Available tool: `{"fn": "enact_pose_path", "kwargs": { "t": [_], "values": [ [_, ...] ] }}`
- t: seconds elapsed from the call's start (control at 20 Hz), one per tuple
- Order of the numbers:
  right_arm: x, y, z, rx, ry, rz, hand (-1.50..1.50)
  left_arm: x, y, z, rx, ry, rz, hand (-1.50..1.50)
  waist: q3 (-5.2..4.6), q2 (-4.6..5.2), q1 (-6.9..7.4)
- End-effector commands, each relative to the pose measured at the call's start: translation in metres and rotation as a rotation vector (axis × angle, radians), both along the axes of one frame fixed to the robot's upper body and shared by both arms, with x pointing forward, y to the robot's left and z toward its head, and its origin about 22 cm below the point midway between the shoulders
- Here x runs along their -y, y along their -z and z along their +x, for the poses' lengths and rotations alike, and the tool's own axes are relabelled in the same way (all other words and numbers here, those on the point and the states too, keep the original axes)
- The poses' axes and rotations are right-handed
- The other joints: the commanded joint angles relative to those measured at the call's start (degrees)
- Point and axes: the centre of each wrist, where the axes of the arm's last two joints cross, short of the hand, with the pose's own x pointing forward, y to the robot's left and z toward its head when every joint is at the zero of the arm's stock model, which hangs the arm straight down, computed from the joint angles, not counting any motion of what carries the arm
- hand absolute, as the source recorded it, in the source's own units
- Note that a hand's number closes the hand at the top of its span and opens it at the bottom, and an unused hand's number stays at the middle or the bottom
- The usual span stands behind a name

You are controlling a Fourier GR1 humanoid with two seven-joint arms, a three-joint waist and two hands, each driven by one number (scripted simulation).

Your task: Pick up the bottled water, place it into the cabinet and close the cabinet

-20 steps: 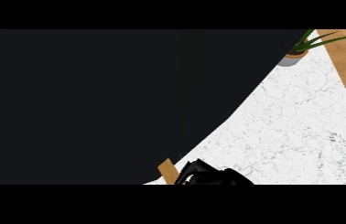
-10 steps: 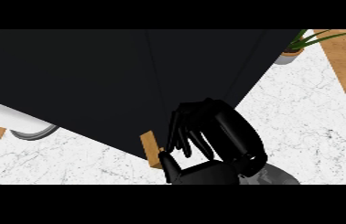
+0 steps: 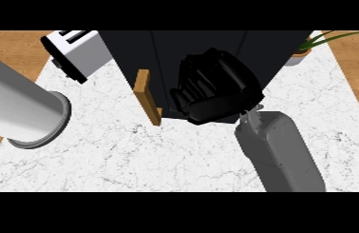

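The right hand (image 3: 214,87) is positioned over the front of the dark cabinet (image 3: 168,51), its black fingers (image 3: 186,92) curled and close together near a wooden handle fixed to the door at the cabinet's lower left. The hand holds nothing visible. The grey right forearm (image 3: 280,151) enters from the lower right. The left hand is not in view.

The bottled water cannot be seen anywhere; it is either inside the cabinet or hidden behind the hand, and the view does not settle which.

Judgement: the step in hand is closing the cabinet. To do it well, the fingers should meet the flat face of the door rather than its thin edge, and push in a steady arc toward the carcass until the panel seats flush.

Materials: the tabletop (image 3: 140,156) is white marble with fine grey veining, bordered by wood. The cabinet is matt, near-black and boxy. A toaster (image 3: 77,53) in brushed white metal stands at upper left. A smooth grey metallic cylinder (image 3: 28,111) with a flared rim lies at left. A potted plant (image 3: 305,49) sits at upper right.
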Motion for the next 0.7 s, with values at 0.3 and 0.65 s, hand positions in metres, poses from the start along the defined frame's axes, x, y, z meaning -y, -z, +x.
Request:
{"fn": "enact_pose_path", "kwargs": {
  "t": [0.3,0.65],
  "values": [
    [-0.009,0.0,0.048,0.012,-0.048,-0.056,1.5,-0.011,-0.002,-0.007,-0.012,0.004,0.001,-1.5,-0.01,0.37,-0.38],
    [-0.02,-0.022,0.06,-0.028,-0.133,-0.009,1.5,-0.019,-0.002,-0.001,-0.001,0.03,-0.01,-1.5,-0.04,0.7,0.15]
  ]
}}
